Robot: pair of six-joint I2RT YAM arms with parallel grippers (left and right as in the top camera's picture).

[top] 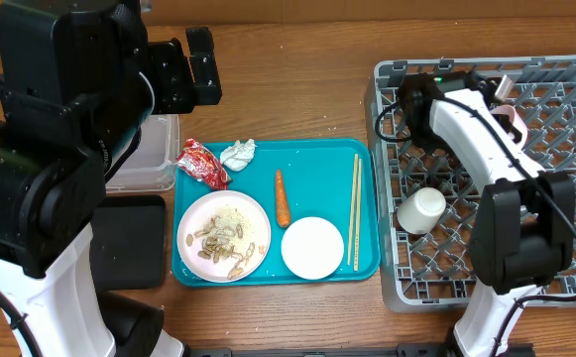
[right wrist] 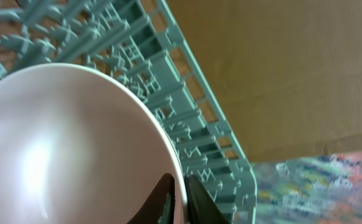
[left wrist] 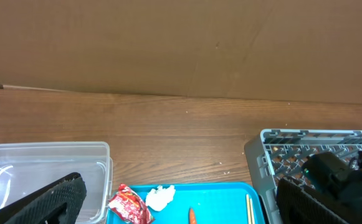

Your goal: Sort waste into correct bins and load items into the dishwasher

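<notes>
Overhead view: the right tool (top: 503,97) is over the far part of the grey dish rack (top: 406,283), pinching the rim of a white bowl (right wrist: 62,143). The right wrist view shows that rim caught between its two dark fingers (right wrist: 165,199). A small white cup (top: 421,210) lies in the rack. The left tool (left wrist: 179,185) hangs spread wide above the wooden surface (left wrist: 181,130), near the clear tub (top: 154,159); the black tray (top: 129,243) sits just beside the tub. On the teal tray (top: 317,169) lie a red wrapper (top: 203,164), a tissue (top: 238,153), a carrot (top: 282,198), chopsticks (top: 356,210), a plate (top: 223,235) of rice and scraps, and a second bowl (top: 312,248).
</notes>
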